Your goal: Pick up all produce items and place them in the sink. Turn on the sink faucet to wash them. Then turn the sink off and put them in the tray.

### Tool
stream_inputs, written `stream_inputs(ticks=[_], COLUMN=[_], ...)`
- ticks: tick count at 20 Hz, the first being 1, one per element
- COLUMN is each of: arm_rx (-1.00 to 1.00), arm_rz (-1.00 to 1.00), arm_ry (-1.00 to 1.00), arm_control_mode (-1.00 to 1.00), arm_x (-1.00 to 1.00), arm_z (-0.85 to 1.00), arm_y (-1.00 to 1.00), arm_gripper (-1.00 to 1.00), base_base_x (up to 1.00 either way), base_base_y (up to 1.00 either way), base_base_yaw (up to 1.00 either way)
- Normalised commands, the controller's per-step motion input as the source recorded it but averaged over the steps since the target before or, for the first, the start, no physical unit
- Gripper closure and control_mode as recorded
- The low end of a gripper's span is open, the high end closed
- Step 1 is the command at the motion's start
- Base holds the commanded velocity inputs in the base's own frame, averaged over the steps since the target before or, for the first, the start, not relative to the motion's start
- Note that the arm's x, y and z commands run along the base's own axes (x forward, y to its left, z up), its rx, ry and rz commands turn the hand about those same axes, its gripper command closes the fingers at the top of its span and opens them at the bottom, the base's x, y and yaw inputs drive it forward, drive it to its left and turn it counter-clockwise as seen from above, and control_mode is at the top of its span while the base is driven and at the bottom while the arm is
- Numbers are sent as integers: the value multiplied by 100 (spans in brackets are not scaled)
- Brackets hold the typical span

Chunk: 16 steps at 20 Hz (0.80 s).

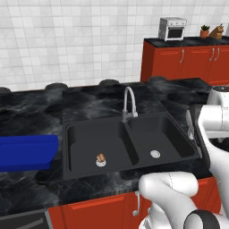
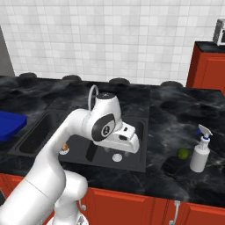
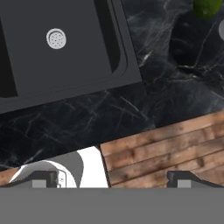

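The brown piece point(image 1: 101, 157) lies in the left basin of the sink point(image 1: 80, 134); the green ball point(image 2: 182, 153) sits on the worktop point(image 2: 176, 110) beside a spray bottle point(image 2: 200, 151). Gripper point(image 3: 112, 177) spread, empty. The ball looks light, firm, prone to rolling; pinch it across its middle

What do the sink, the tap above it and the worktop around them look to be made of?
The sink looks like matte black composite or coated metal: flat, no glare. The faucet looks like polished steel or chrome: silvery with bright highlights. The counter looks like polished black marble or similar stone: pale veins and soft sheen. It is all rendered, so these are guesses.
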Motion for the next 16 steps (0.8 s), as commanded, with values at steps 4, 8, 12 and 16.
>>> stream_inputs(ticks=[4,8,12,16], arm_rx=[0,0,0,0], arm_rz=[-5,-5,-2,0], arm_ry=[-1,-2,-5,-6], arm_control_mode=[-100,-100,-100,-100], arm_x=[1,3,12,18], arm_z=[1,2,0,0], arm_y=[-48,-49,-41,-36], arm_gripper=[-100,-100,-100,-100], base_base_x=[0,0,0,0], base_base_y=[0,0,0,0], base_base_yaw=[0,0,0,0])
